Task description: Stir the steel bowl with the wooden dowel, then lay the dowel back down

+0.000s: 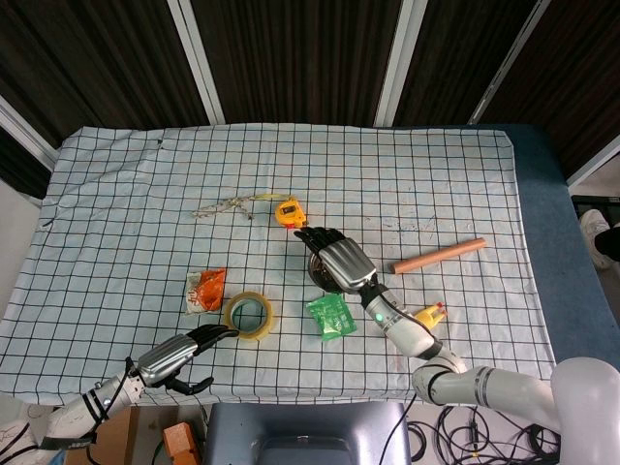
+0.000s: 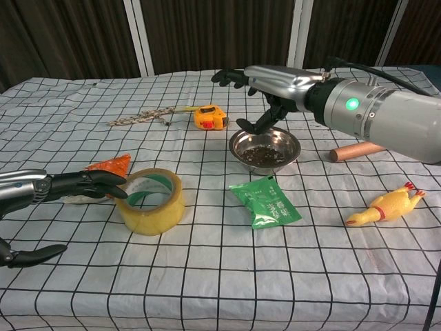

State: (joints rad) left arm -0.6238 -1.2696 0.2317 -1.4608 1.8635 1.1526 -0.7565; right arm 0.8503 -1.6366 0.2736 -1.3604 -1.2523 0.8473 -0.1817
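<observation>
The wooden dowel (image 1: 438, 256) lies flat on the checked cloth to the right of the bowl; only its end (image 2: 355, 151) shows past my right forearm in the chest view. The steel bowl (image 2: 265, 149) holds dark bits and sits mid-table, mostly hidden under my right hand in the head view. My right hand (image 2: 265, 81) hovers above the bowl's far rim, fingers stretched out, thumb hanging down toward the bowl, holding nothing (image 1: 337, 256). My left hand (image 1: 184, 356) hovers at the near left edge, fingers spread and empty (image 2: 65, 186).
A roll of clear tape (image 2: 153, 201) sits next to my left fingertips. An orange packet (image 1: 204, 289), a green packet (image 2: 265, 202), a yellow rubber chicken (image 2: 387, 204), an orange tape measure (image 2: 210, 116) and a rope piece (image 1: 225, 205) lie around the bowl.
</observation>
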